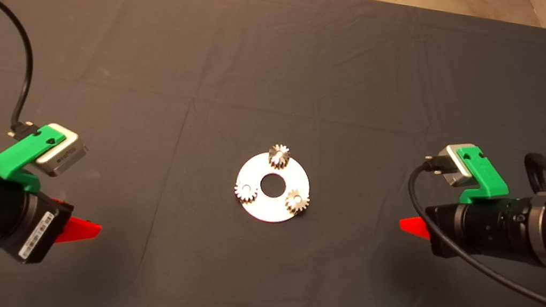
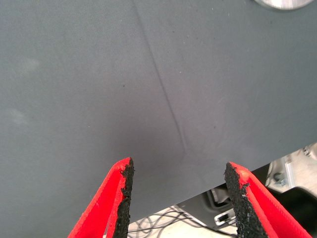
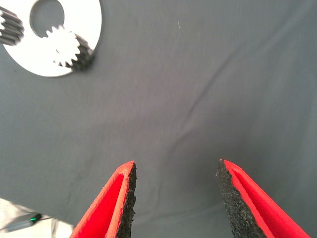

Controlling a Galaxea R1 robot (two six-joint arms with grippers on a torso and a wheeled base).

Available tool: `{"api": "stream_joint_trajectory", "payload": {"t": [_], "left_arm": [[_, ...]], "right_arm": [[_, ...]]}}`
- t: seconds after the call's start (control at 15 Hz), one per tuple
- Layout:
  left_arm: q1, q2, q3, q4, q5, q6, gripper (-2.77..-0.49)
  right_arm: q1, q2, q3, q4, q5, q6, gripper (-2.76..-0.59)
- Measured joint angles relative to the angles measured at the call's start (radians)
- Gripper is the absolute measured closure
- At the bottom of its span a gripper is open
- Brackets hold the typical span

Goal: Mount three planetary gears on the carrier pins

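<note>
From above, the silver disc (image 1: 273,187) lies mid-mat with three planetary gears (image 1: 278,156) seated on its carrier pins, which the gears hide; the left gripper (image 1: 77,230) and right gripper (image 1: 413,226) hover well apart on either side. Left wrist: fingers (image 2: 123,198) part open, empty, over bare mat (image 2: 148,99). Right wrist: fingers (image 3: 126,198) part open, empty, two gears (image 3: 69,47) on the disc beyond

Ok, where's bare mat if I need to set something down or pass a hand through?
Bare mat lies beyond the disc, and between it and the left gripper and right gripper. Only the disc is crowded: three planetary gears sit around its hole.
</note>
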Motion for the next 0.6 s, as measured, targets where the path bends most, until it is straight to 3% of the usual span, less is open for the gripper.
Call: {"api": "stream_joint_trajectory", "payload": {"t": [0.2, 0.4, 0.53, 0.6], "left_arm": [[0.0, -0.004, 0.0, -0.002, 0.0, -0.008, -1.2], [0.0, -0.071, 0.0, -0.003, 0.011, -0.007, -1.2], [0.0, -0.056, 0.0, -0.004, 0.016, -0.007, -1.2], [0.0, -0.038, 0.0, -0.004, 0.008, -0.007, -1.2]], "right_arm": [[-0.02, 0.051, 0.005, -0.001, -0.005, 0.091, -1.19], [-0.041, 0.105, 0.008, -0.001, 0.005, 0.121, -1.19], [-0.051, 0.11, 0.009, -0.001, 0.0, 0.132, -1.18], [-0.057, 0.118, 0.01, -0.001, 0.001, 0.137, -1.18]]}}
